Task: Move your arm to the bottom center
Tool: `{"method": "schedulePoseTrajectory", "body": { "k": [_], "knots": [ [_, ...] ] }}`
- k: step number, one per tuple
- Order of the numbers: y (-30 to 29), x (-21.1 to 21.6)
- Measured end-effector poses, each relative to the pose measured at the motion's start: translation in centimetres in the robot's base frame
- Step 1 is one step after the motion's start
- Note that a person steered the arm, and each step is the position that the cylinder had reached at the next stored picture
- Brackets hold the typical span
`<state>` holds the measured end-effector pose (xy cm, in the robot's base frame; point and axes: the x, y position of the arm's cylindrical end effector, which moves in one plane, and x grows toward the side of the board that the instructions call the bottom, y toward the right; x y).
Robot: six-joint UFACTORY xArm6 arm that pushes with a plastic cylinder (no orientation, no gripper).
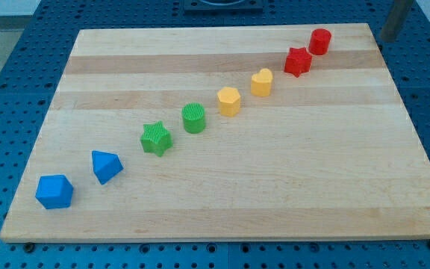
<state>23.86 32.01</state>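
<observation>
Wooden tabletop [275, 187] lies on a blue perforated base [6, 67]. Eight blocks sit on it in one diagonal line, running from the lower left of the frame to the upper right, each apart from its neighbour.

Order along the line, from lower left:
- blue cube [54, 192], nearest the tabletop's lower left corner
- blue wedge-like block [106, 166], just up and right of it
- green star [155, 139]
- green cylinder [194, 118]
- yellow block [229, 101], many-sided, exact shape unclear
- yellow heart [261, 82]
- red star [298, 61]
- red cylinder [319, 42], close to the tabletop's top edge

The rod [394, 19] shows only at the frame's upper right corner, as a grey bar just beyond the tabletop's top right corner. My tip [384, 37] is well to the right of the red cylinder and touches no block. There is no hand on this arm, so open or closed cannot be told.

The bottom centre of the tabletop is bare wood; my tip is far from it, at the opposite side of the frame.
</observation>
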Motion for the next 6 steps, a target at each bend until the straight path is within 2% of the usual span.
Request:
{"method": "schedulePoseTrajectory", "body": {
  "k": [1, 2, 4, 5, 6],
  "knots": [
    [0.0, 0.0],
    [0.2, 2.7],
    [-2.8, 16.6],
    [-6.1, 24.3],
    [-12.1, 32.2]
  ]
}}
